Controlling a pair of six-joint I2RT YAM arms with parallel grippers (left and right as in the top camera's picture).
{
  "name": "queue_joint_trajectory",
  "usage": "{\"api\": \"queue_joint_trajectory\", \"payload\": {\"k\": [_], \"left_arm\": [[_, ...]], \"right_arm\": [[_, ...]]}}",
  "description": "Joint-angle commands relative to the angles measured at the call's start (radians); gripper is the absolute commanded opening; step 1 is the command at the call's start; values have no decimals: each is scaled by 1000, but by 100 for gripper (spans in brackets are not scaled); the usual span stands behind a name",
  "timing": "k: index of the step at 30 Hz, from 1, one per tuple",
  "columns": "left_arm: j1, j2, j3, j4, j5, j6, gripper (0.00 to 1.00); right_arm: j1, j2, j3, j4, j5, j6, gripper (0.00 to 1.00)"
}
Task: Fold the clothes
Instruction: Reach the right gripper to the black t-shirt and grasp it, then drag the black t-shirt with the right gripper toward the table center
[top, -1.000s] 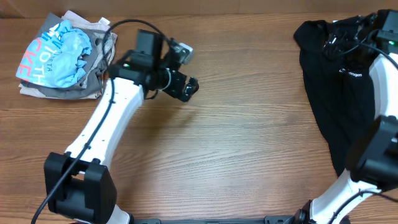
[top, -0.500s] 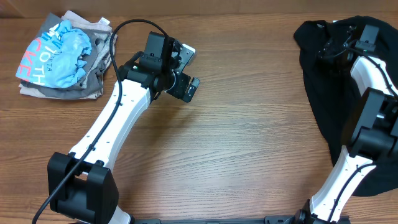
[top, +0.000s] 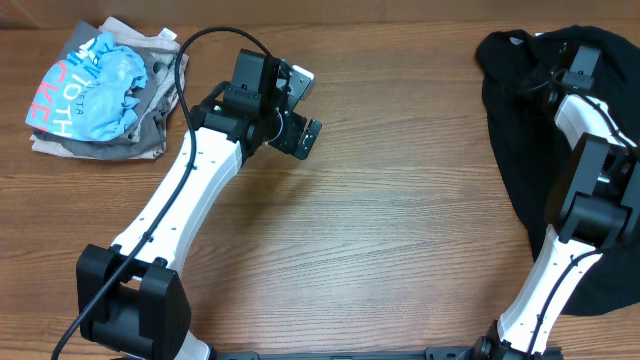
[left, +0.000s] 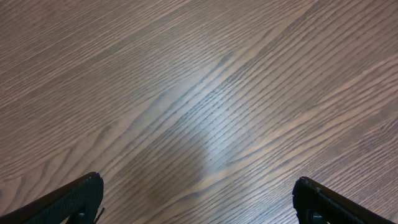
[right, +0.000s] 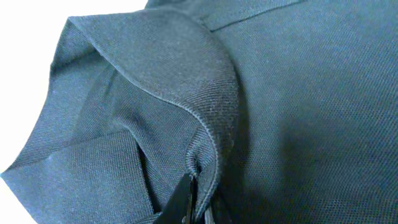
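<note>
Step in hand, by my reading: taking up a garment. The soft black T-shirt (top: 520, 150) lies crumpled along the right edge of the brown wood-grain counter (top: 400, 230). The right gripper (right: 194, 208) is pinched on its stitched hem fold near the far right corner. The left gripper (top: 307, 138), fingers apart, hovers empty over bare wood. Next likely calls for dragging the shirt to centre and spreading it flat.
</note>
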Motion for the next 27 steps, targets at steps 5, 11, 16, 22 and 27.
{"api": "queue_joint_trajectory", "payload": {"k": [5, 11, 16, 22, 27], "left_arm": [[-3, 10, 27, 41, -7, -20, 100], [21, 10, 122, 15, -8, -82, 100], [56, 7, 236, -97, -80, -115, 99], [127, 3, 359, -242, -164, -149, 100], [229, 1, 406, -323, -163, -194, 100]], "right_arm": [[28, -145, 103, -155, -45, -93, 4], [137, -350, 107, -359, -74, -147, 4], [266, -474, 107, -501, -153, -146, 4], [447, -516, 107, -621, -238, -146, 4], [641, -515, 107, -687, -257, -147, 4]]}}
